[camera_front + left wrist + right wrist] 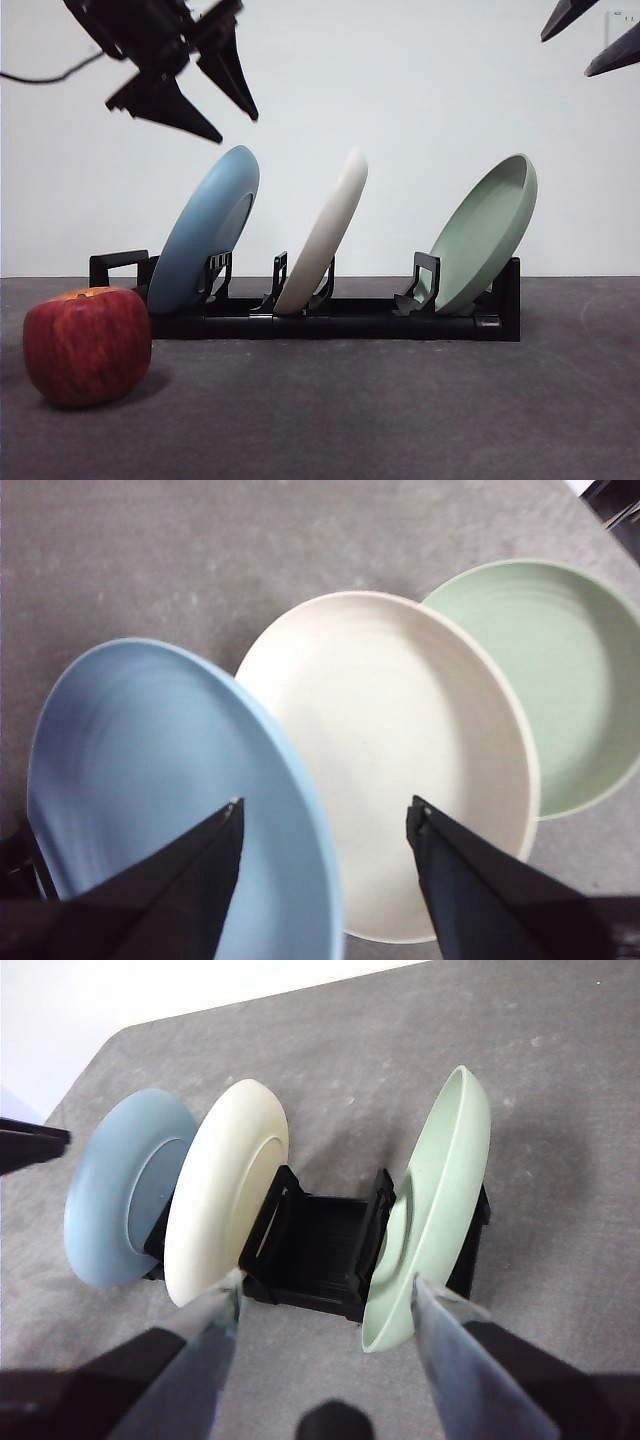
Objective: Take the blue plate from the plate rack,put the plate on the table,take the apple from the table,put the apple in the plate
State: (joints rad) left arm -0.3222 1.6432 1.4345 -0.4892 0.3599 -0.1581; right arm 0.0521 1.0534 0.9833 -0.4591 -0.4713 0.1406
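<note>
Front view: my left pincer [238, 128] hangs in the air above the upper rim of the blue plate [205, 230], its two black pointed jaws spread apart and grasping nothing.
Left wrist view: my jaws straddle the blue plate's rim without touching it; the plate's matte, shallow bowl faces me.
Blue plate: round, smooth, light blue, raised rim; it stands tilted in the end slot of the plate rack [330, 318] nearest the apple.
Plate rack: long, low, black, with upright slotted dividers and a looped end piece.
Other plates: a cream plate [325, 235] leans in the middle slot, a pale green plate [485, 232] in the far slot; both are matte.
Apple: [87, 344] round, dark red, faintly streaked, yellow-orange at the stem dip; it sits on the table [400, 410] just in front of the rack's looped end.
Table: flat, dark grey, slightly grainy.
Right pincer: [325, 1295] waits high over the rack, jaws apart, empty.
</note>
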